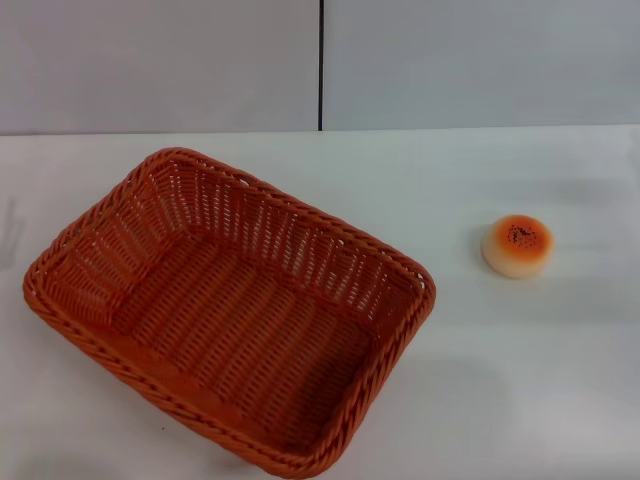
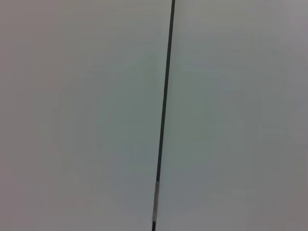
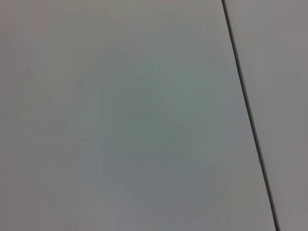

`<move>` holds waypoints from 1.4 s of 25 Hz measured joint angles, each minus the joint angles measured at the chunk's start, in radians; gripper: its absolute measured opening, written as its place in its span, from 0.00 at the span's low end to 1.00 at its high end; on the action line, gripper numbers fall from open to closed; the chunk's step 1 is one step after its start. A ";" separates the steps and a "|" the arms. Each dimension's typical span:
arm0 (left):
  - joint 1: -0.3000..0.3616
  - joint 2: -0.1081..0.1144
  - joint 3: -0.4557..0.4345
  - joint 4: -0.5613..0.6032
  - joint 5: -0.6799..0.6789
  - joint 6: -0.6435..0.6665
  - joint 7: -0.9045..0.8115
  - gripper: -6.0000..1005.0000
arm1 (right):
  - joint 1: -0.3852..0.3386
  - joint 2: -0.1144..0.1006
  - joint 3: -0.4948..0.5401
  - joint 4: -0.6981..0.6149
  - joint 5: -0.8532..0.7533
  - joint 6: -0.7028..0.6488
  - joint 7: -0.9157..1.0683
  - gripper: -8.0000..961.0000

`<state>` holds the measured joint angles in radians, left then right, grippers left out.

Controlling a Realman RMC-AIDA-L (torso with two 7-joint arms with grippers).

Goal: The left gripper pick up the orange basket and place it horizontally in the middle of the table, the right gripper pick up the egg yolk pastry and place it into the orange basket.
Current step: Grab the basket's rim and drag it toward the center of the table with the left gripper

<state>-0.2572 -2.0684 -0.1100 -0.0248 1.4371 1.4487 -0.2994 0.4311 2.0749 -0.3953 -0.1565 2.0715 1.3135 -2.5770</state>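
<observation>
Jaws: neither gripper appears in any view, so whether either is released or clenched cannot be told; both arms look parked out of the scene, and the task seems not yet begun.
Counter (image 1: 520, 380): broad white surface filling the lower three quarters of the head view, carrying both task objects; a pale grey wall (image 1: 160, 60) stands behind it.
Orange basket (image 1: 120, 330): lower left to centre of the head view, resting open side up on the counter, empty, its long axis running diagonally from upper left to lower right, near edge almost at the bottom of the frame. Judged against the task, it needs lifting and turning to lie horizontally in the middle.
Egg yolk pastry (image 1: 517, 245): right of centre in the head view, sitting browned top up on the counter, well apart from the basket, on the side the right arm would likely reach most easily.
Wall seam (image 1: 321, 65): thin dark vertical line at top centre of the head view.
Wrist views: both show only the grey wall and that seam (image 2: 164, 110) (image 3: 248, 106), slanted in the right wrist view; only the head view shows the basket and pastry.
</observation>
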 joint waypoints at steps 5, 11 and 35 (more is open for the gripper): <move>-0.023 -0.001 0.000 -0.001 0.002 -0.005 0.004 0.80 | 0.012 0.000 -0.002 0.000 0.000 0.000 0.000 0.62; -0.021 0.003 -0.004 0.002 0.001 0.010 0.004 0.80 | 0.019 0.002 0.000 0.021 0.001 -0.001 0.000 0.62; 0.054 0.008 0.125 0.175 0.016 0.072 -0.263 0.78 | -0.005 0.000 -0.009 0.045 -0.005 0.106 0.001 0.62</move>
<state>-0.2033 -2.0605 0.0149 0.1500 1.4530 1.5205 -0.5625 0.4262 2.0752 -0.4044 -0.1111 2.0662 1.4194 -2.5763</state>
